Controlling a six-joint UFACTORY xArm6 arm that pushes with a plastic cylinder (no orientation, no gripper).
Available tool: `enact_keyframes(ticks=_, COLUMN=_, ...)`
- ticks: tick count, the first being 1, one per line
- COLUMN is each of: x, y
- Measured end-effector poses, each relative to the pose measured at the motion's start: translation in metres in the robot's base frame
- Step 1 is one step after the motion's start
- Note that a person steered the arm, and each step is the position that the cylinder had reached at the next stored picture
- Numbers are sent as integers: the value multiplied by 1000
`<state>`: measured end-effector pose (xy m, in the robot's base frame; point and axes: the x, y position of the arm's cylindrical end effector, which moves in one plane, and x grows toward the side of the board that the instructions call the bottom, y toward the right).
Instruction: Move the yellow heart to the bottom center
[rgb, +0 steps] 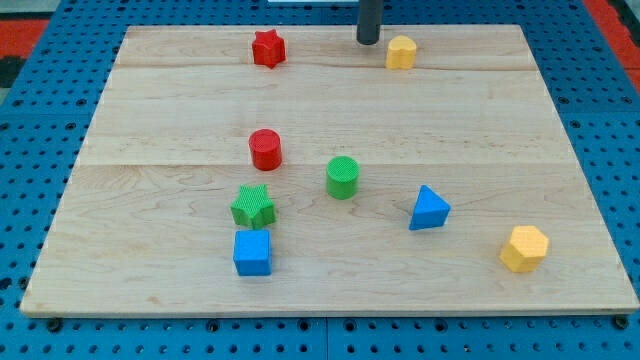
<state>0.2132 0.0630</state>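
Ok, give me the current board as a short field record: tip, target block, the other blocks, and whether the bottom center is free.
tip: my tip at the view's top, just left of the yellow heart, small gap
target: yellow heart, top edge, not yet moved
top left: red star
middle: red cylinder, green cylinder
lower left: green star, touching blue cube
lower right: blue triangle, yellow hexagon
bottom center: free

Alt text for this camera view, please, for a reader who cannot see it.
My tip sits near the view's top, just left of the yellow heart on a wooden board. Also there: red star, red cylinder, green cylinder, green star, blue cube, blue triangle, yellow hexagon.
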Motion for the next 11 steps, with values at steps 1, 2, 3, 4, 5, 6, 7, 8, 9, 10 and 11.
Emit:
enact_keyframes(ticks=1, x=-5, y=21)
enact_keyframes(ticks=2, x=11, y=44)
enact_keyframes(ticks=3, x=33, y=41)
enact_keyframes(ticks=4, x=62, y=44)
enact_keyframes(ticks=5, x=87, y=51)
enact_keyframes(ticks=6, x=87, y=101)
enact_keyframes(ticks=7, x=102, y=102)
enact_keyframes(ticks=8, x=102, y=56)
enact_keyframes(ticks=9, x=90, y=30)
enact_keyframes(ticks=10, x=117, y=25)
enact_keyframes(ticks=11, x=150, y=25)
